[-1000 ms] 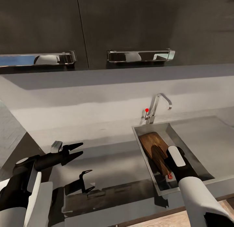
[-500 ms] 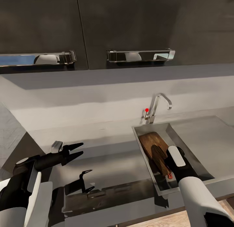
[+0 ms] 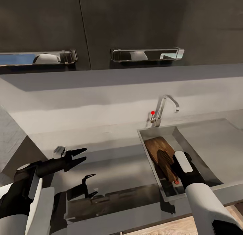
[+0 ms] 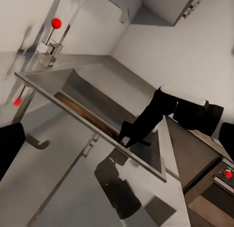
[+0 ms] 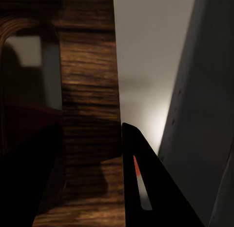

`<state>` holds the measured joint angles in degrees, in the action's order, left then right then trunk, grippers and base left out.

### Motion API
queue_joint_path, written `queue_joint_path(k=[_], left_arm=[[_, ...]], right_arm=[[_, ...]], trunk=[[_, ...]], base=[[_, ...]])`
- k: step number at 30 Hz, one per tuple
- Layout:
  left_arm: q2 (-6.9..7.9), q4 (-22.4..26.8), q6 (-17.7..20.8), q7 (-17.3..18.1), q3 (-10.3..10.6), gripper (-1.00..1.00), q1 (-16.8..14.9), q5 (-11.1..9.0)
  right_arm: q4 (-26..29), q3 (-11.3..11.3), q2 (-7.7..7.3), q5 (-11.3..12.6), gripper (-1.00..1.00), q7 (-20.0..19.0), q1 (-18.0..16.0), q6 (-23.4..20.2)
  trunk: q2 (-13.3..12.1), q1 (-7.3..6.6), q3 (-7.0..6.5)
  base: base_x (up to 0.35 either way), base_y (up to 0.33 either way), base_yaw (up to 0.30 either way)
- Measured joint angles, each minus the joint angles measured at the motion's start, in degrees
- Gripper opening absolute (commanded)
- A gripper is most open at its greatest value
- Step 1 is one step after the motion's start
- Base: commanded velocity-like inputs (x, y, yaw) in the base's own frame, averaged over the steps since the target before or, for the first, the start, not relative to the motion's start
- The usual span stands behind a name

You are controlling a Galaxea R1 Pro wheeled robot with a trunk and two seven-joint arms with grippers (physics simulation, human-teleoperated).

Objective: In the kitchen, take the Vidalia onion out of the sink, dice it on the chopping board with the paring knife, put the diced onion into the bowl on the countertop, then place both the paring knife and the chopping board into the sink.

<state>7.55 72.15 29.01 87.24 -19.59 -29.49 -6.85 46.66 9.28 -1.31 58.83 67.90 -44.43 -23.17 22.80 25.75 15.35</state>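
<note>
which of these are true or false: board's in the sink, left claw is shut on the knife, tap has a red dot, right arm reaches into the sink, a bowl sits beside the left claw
1. The chopping board lies in the sink. True.
2. The left claw is shut on the knife. False: it is open and empty above the countertop.
3. The tap has a red dot at its base. True.
4. The right arm reaches down into the sink over the board. True.
5. A bowl sits on the counter beside the left claw. False: only the claw's reflection on the glossy worktop is there.
</note>
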Motion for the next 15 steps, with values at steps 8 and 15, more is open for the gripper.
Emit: queue_joint_path(k=[8,15], left_arm=[[0.00,0.0,0.0,0.0,0.0,1.00,0.0,0.0],[0.00,0.0,0.0,0.0,0.0,1.00,0.0,0.0]], right_arm=[[0.3,0.0,0.04,-0.3,-1.00,0.0,0.0,-0.1],[0.7,0.0,0.04,-0.4,-1.00,0.0,0.0,-0.2]], trunk=[[0.0,-0.02,0.64],[0.0,-0.07,0.92]], base=[[0.000,0.000,0.000],[0.000,0.000,0.000]])
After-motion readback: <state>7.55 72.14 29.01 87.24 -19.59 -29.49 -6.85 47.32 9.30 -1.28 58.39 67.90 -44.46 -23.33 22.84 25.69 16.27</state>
